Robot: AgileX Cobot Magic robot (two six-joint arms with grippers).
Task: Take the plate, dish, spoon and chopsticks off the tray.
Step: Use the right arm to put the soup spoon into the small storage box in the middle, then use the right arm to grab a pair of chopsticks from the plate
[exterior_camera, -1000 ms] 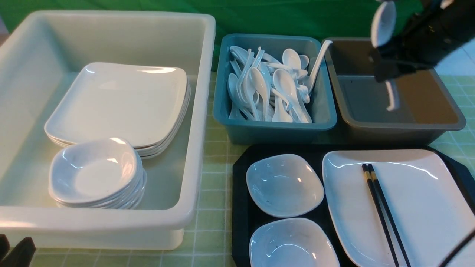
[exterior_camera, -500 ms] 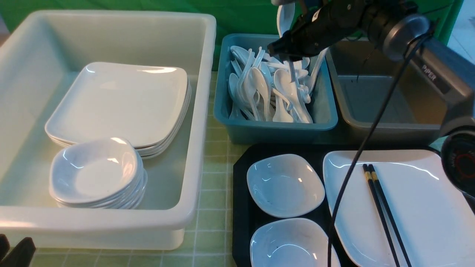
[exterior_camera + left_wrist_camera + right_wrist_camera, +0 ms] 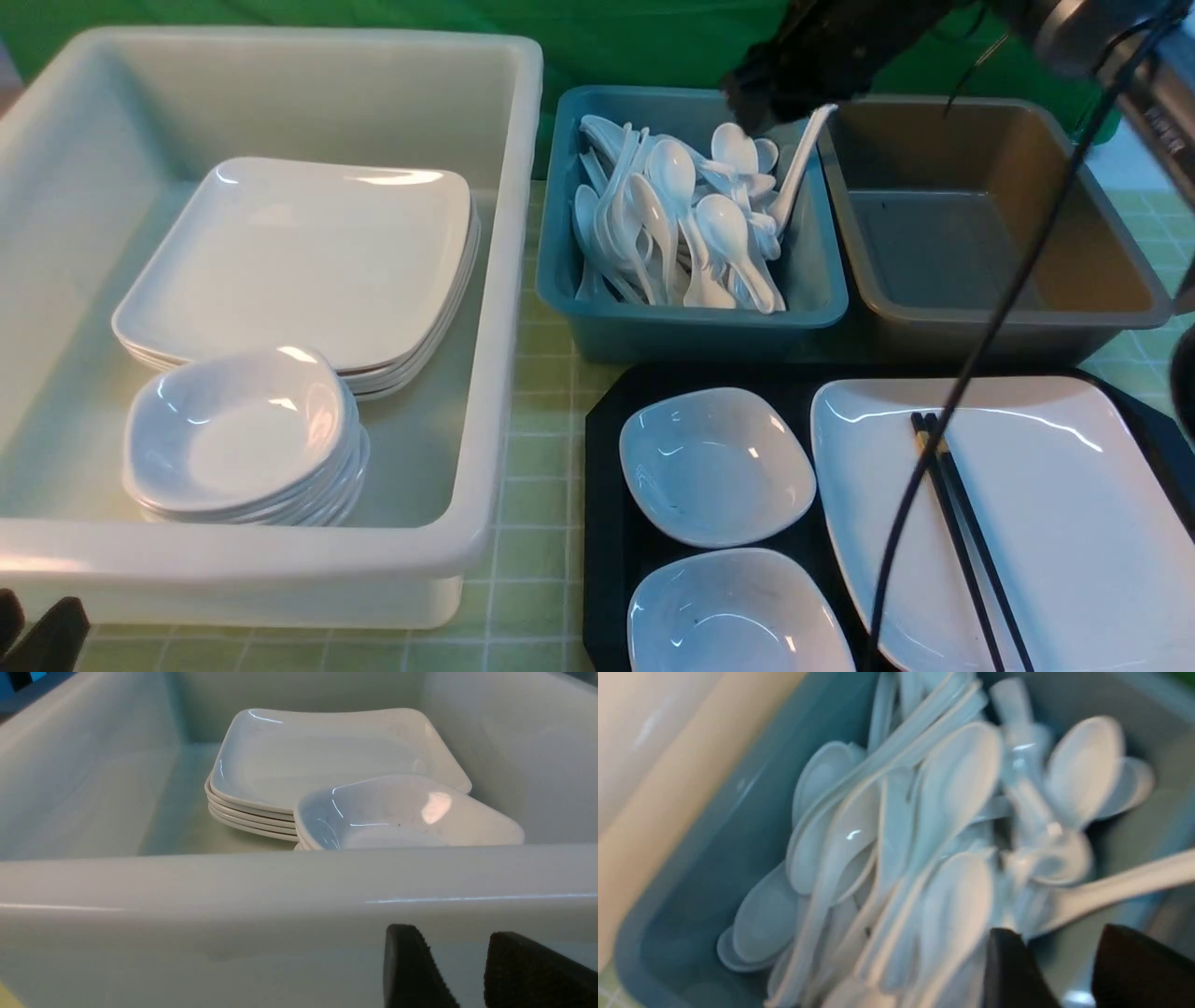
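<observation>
Right gripper (image 3: 756, 105) over the spoon bin (image 3: 691, 325), upper middle.
Fingers (image 3: 1008, 975) apart, empty; left gripper (image 3: 462, 975) apart too; chopsticks (image 3: 963, 546) lie on the plate (image 3: 1083, 523), lower right.

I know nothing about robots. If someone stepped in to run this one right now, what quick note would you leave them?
The left gripper is open and holds nothing, low by the white tub's near wall.
The right gripper is open and holds nothing, above the teal bin of spoons.
Done: no spoon lies on the tray.
Left: the plate with the chopsticks on it, and two small dishes, all on the tray.
</observation>
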